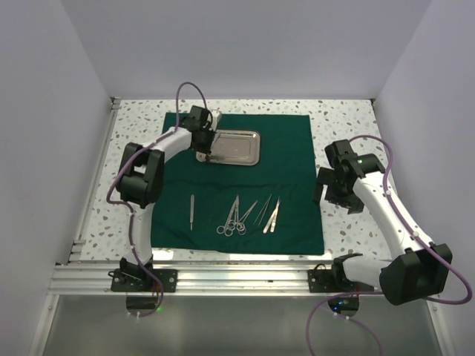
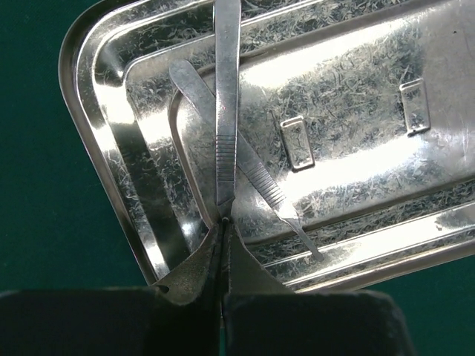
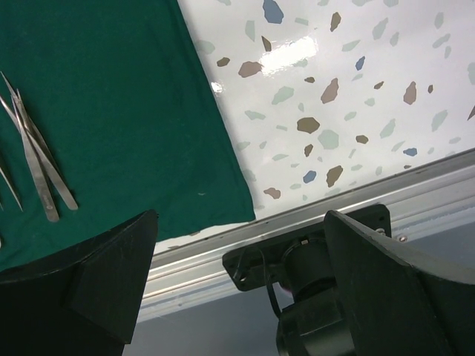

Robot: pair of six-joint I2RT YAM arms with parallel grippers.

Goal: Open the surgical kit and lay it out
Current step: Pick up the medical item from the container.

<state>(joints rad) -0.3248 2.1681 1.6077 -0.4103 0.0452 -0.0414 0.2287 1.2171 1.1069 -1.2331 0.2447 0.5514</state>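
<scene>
The green cloth (image 1: pixel 297 148) lies spread flat on the speckled desk (image 1: pixel 349 119). The steel tray (image 1: pixel 241 148) sits on the cloth at far centre. The left pincer (image 2: pixel 223 222) hangs over the tray's left end, closed on a slim ribbed steel tool (image 2: pixel 226 111). On the near part of the cloth lies a row: a single thin tool (image 1: pixel 191 211), scissors (image 1: pixel 231 220) and tweezers (image 1: pixel 271 215). The right pincer (image 3: pixel 239 222) stands open above the desk just right of the cloth, holding nothing.
</scene>
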